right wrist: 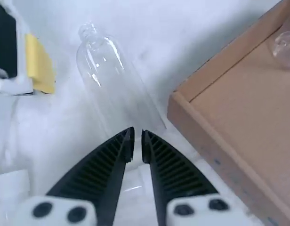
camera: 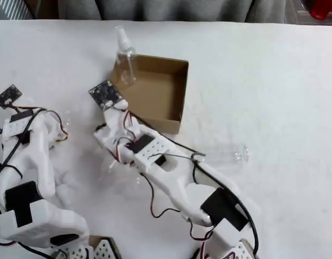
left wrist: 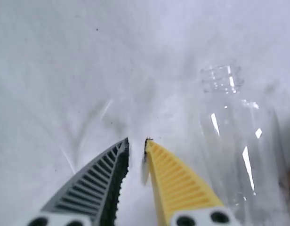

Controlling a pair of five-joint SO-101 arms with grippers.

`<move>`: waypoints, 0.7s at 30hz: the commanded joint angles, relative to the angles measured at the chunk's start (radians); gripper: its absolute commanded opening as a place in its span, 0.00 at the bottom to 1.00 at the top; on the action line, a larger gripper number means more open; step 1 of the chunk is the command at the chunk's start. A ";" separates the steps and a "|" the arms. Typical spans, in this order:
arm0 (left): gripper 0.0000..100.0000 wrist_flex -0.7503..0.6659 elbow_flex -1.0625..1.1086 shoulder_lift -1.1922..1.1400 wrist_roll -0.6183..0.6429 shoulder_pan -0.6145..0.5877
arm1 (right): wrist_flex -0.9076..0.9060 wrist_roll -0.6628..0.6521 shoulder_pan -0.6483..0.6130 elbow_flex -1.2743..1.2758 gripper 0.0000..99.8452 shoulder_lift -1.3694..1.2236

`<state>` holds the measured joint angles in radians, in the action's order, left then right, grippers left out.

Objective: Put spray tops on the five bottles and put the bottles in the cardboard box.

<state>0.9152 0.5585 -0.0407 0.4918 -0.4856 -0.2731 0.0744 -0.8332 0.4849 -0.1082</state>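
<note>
The cardboard box [camera: 155, 97], just beside the right end effector [right wrist: 137, 136], already holds one capped bottle [camera: 124, 56], so the step in hand looks to be the uncapped bottle [right wrist: 105, 80] just beyond that end effector's tips. It and the left end effector [left wrist: 136, 143] are closed to a slit, empty; next, one must open around the bottle's body.

Probably a robotics lab bench: a white-covered table [camera: 274, 81] carrying two white arms [camera: 171, 170] with exposed wiring [camera: 254, 229].
</note>
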 commanded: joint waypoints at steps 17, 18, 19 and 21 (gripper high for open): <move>0.07 -0.017 0.000 0.013 0.005 -0.004 | 0.213 -0.002 -0.013 -0.026 0.02 -0.054; 0.07 -0.018 0.006 0.013 0.005 -0.004 | 0.228 -0.002 -0.013 -0.028 0.02 -0.064; 0.07 -0.018 0.008 0.013 0.005 -0.004 | 0.243 -0.002 -0.013 -0.028 0.02 -0.076; 0.07 -0.018 0.008 0.013 0.005 -0.002 | 0.274 -0.002 -0.012 -0.028 0.02 -0.104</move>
<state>0.9152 0.5723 -0.0407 0.4918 -0.4856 -0.0506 0.0744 -0.8485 0.4849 -0.2110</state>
